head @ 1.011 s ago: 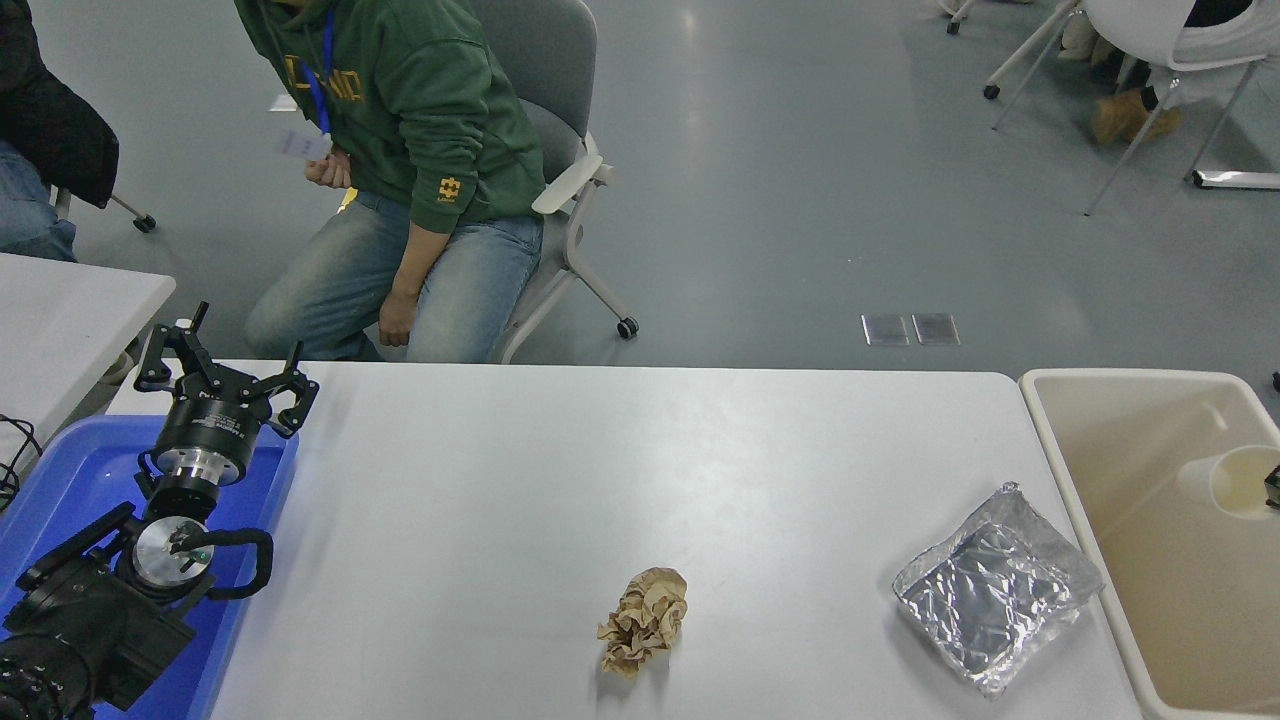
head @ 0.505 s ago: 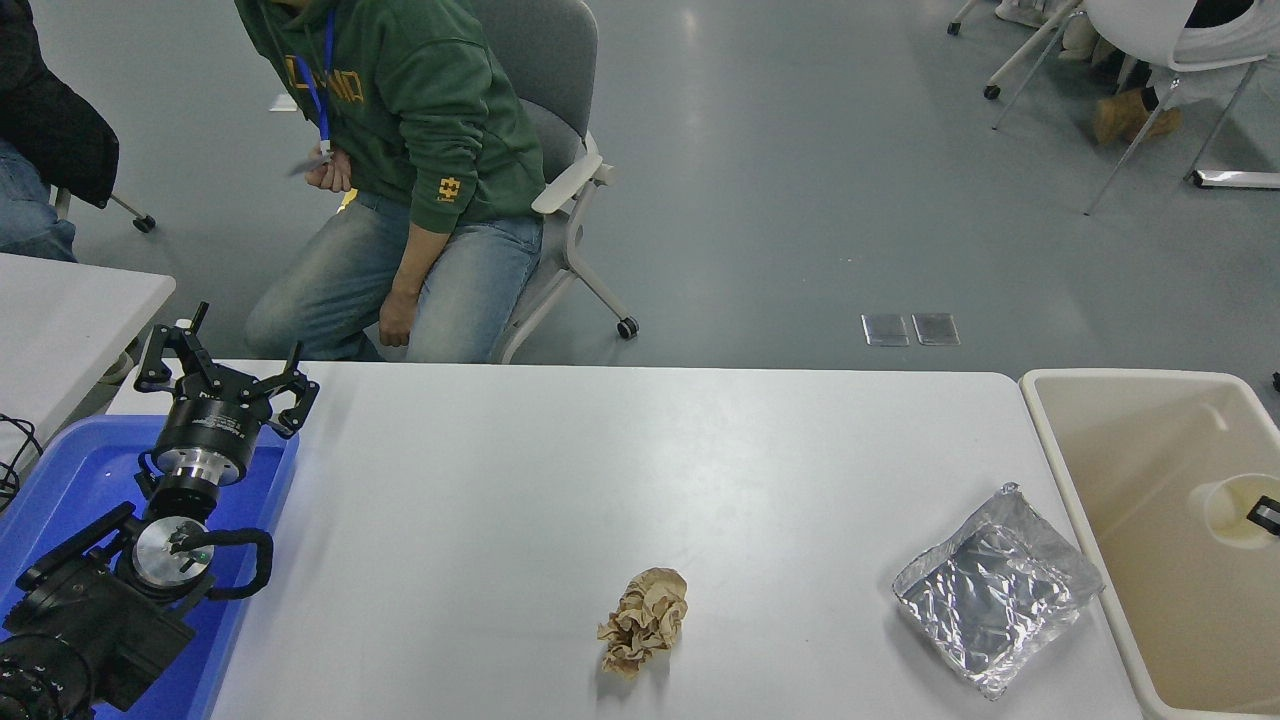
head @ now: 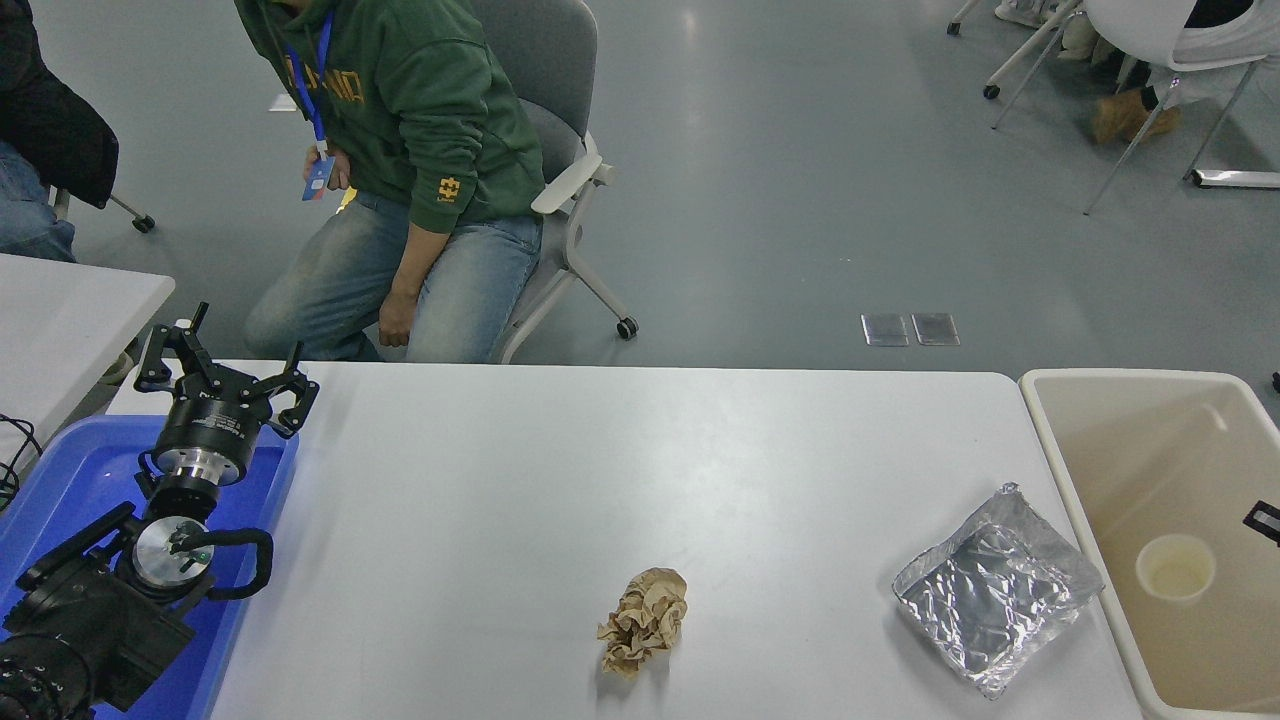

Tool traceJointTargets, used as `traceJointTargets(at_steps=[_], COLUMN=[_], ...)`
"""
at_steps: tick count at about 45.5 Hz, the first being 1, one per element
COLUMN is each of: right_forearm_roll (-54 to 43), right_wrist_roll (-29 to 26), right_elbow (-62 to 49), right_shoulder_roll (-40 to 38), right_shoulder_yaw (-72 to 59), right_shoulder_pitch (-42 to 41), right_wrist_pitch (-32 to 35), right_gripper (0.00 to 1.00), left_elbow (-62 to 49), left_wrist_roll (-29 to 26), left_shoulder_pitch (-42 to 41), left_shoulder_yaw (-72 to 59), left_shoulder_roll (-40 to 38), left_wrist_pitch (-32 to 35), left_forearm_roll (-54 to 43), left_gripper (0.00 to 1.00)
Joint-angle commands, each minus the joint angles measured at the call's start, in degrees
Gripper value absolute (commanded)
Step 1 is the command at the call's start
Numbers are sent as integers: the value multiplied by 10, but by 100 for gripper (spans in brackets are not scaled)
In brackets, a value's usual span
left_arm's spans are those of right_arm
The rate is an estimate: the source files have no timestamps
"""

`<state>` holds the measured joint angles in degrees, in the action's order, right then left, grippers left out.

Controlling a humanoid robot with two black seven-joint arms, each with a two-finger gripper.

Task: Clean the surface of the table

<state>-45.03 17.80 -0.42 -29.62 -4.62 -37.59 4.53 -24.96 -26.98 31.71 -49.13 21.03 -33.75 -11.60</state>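
The white table surface [head: 600, 470] fills the middle of the view. On it lie a crumpled brown paper ball [head: 645, 620] at the front centre and a crinkled silver foil bag [head: 995, 590] at the front right. Only a small black tip of my right gripper [head: 1262, 520] shows at the right edge, over the beige bin [head: 1040, 400]. A pale paper cup [head: 1175, 567] is falling into the bin, apart from that tip. My left gripper [head: 225, 370] is parked at the lower left over the blue tray [head: 60, 480], fingers spread and empty.
A person in a green hoodie [head: 420, 120] sits on a grey chair at the table's far side. A smaller white table [head: 60, 310] stands at the far left. Chairs stand on the floor at the top right.
The cup has gone from beside my right gripper's tip and is falling into the bin, lower and to the left. The tip has shifted a little. The person's badge has swung.
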Motion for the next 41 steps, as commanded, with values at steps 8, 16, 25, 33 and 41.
traceJointTargets(at_steps=[8,16,25,33,41], right_forearm_roll=[28,35,126,224,267], right_wrist_roll=[-2,-1,5,5,5], right_elbow=[0,-5,-26,-26,12], right_shoulder_roll=[-3,-8,-11,-18,-49], right_shoulder_yaw=[0,3,3,8,45], right_shoulder_pitch=[-9,-27,-31,-45,-49], right_wrist_pitch=[1,0,4,8,9], right_gripper=[98,98,98,98,99], left_elbow=[0,0,0,0,0], left_wrist_roll=[0,0,0,0,0], left_shoulder_pitch=[0,0,-1,0,0], left_shoulder_yaw=[0,0,0,0,0], left_shoulder_roll=[0,0,0,0,0], left_wrist_pitch=[0,0,0,0,0], left_forearm_roll=[0,0,0,0,0], left_gripper=[100,100,100,100,100])
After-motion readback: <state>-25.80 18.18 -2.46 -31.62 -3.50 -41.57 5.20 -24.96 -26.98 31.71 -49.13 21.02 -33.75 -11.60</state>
